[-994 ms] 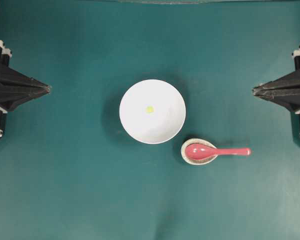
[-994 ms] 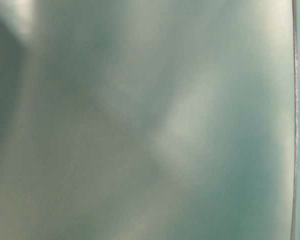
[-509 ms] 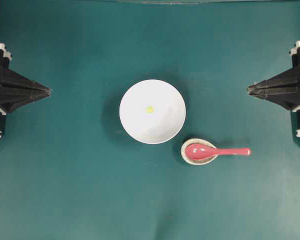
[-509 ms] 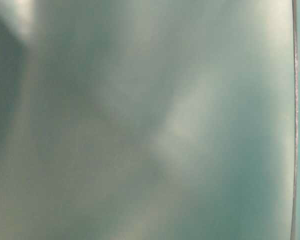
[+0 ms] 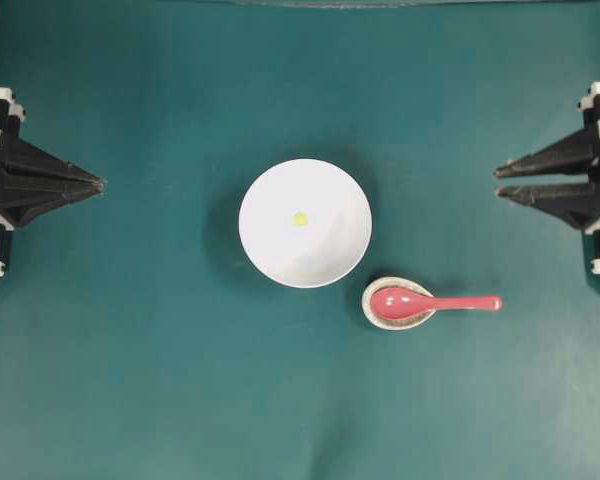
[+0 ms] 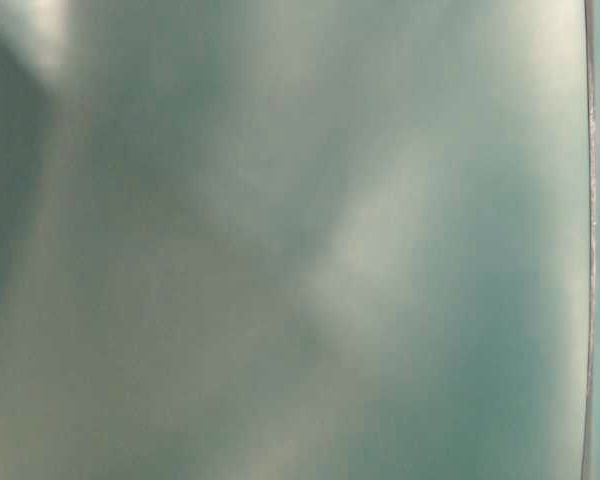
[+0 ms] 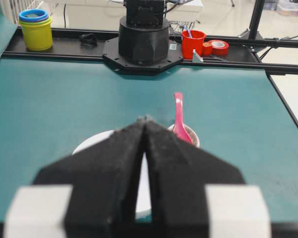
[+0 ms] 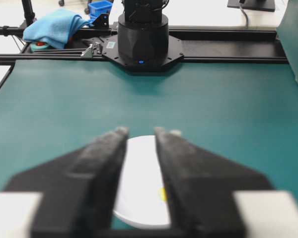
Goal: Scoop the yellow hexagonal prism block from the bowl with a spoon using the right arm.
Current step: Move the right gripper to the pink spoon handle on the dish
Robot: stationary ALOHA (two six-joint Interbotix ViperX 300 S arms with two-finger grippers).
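Smooth round white bowl (image 5: 305,223) mid-table with the tiny yellow block (image 5: 299,218) inside; glossy pink spoon (image 5: 433,302) just beside it, scoop in a speckled oval rest (image 5: 384,317); right pincer (image 5: 497,182) parted, empty; left pincer (image 5: 98,183) pressed closed; table-level view's a blur.

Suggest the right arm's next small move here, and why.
Probably carry the right claw, jaws apart and empty, toward the spoon handle: the spoon lies untouched on its rest beside the bowl, and the yellow block sits inside.
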